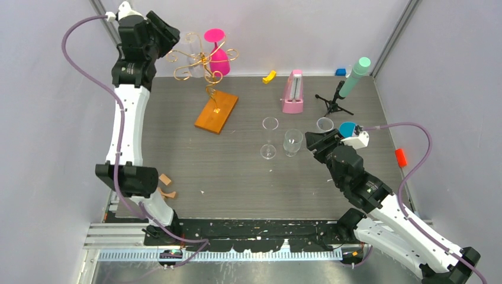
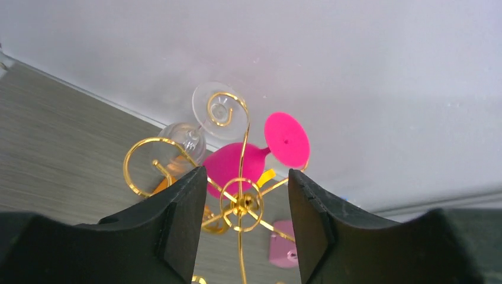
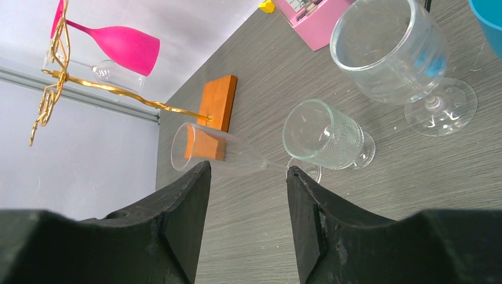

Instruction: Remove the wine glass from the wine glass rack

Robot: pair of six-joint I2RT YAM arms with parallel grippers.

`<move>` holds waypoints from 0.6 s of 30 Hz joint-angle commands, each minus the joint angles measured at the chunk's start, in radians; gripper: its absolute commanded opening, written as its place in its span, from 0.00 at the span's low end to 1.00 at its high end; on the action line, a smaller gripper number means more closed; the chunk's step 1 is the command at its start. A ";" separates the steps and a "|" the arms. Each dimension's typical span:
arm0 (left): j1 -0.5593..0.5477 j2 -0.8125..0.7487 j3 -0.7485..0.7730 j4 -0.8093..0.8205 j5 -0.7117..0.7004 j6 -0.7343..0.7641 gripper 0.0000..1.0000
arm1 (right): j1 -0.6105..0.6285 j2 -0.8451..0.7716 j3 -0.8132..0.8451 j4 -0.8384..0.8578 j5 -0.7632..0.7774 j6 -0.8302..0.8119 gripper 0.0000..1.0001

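The gold wire wine glass rack [image 1: 201,62] stands at the back left on its orange base [image 1: 216,111]. Two wine glasses hang upside down from its arms, a pink one [image 1: 218,56] and a clear one [image 1: 190,44]. My left gripper [image 1: 170,32] is raised just left of the rack top, open and holding nothing. In the left wrist view its fingers [image 2: 245,173] frame the rack's hub [image 2: 240,204], with the pink glass [image 2: 234,165] and the clear glass [image 2: 183,137] beyond. My right gripper [image 3: 248,168] is open and empty, well above the table at the right [image 1: 314,141].
A clear flute [image 1: 270,137], a ribbed goblet [image 1: 292,142], another clear glass [image 1: 324,124] and a blue cup [image 1: 348,128] stand mid-table near the right gripper. A pink box [image 1: 293,92], a yellow piece [image 1: 269,77], a teal microphone on a tripod [image 1: 349,83] and a red item [image 1: 401,157] lie further off.
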 commanded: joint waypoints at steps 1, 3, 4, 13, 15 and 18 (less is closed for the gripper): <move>0.001 0.114 0.099 0.069 -0.070 -0.214 0.55 | 0.005 -0.003 0.047 0.033 0.021 0.004 0.55; 0.001 0.174 0.165 0.039 -0.093 -0.246 0.55 | 0.005 -0.008 0.047 0.022 0.013 0.015 0.54; 0.001 0.199 0.189 0.028 -0.114 -0.261 0.55 | 0.005 -0.010 0.044 0.028 -0.001 0.021 0.53; -0.028 0.273 0.182 0.067 -0.274 -0.341 0.49 | 0.005 0.022 0.049 0.001 -0.002 0.009 0.51; -0.029 0.278 0.175 0.073 -0.285 -0.346 0.49 | 0.004 0.022 0.048 -0.001 0.003 0.008 0.51; -0.032 0.298 0.182 0.059 -0.313 -0.359 0.48 | 0.004 0.020 0.046 -0.001 0.008 0.007 0.51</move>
